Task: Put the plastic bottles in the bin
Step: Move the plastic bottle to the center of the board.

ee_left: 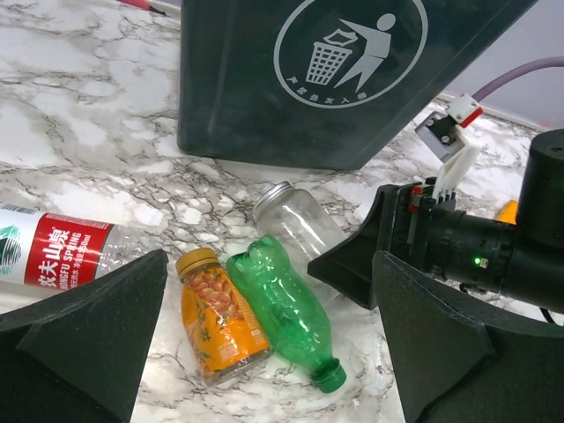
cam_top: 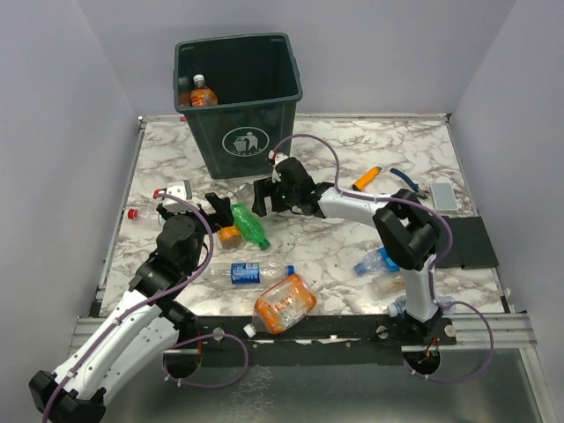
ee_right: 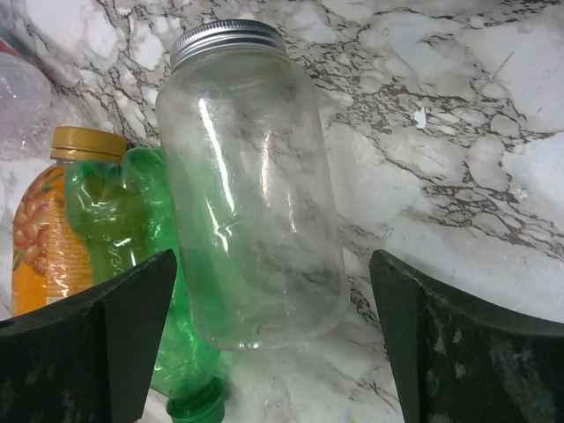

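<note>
Near the far edge of the marbled table [cam_top: 370, 159], left of centre, the tall dark green square plastic bin [cam_top: 238, 115] is stood, and one orange-labelled bottle [cam_top: 203, 94] is seen inside it. Just in front of the bin, a clear wide jar with a silver screw lid [ee_right: 251, 194], a crumpled green plastic bottle [ee_left: 286, 308] and a small orange bottle with a gold cap [ee_left: 216, 322] are laid side by side, seemingly touching.

The right gripper [cam_top: 264, 196] is held with its fingers spread wide either side of the jar, with nothing gripped. The left gripper [cam_top: 211, 213] is likewise wide open and empty, and is aimed at the green and orange bottles from the opposite side.

A collision between the two grippers is judged the main risk, since both are crowded on one cluster. The smooth round jar could also be squeezed out sideways, and its neighbours knocked or rolled towards the left edge.
</note>
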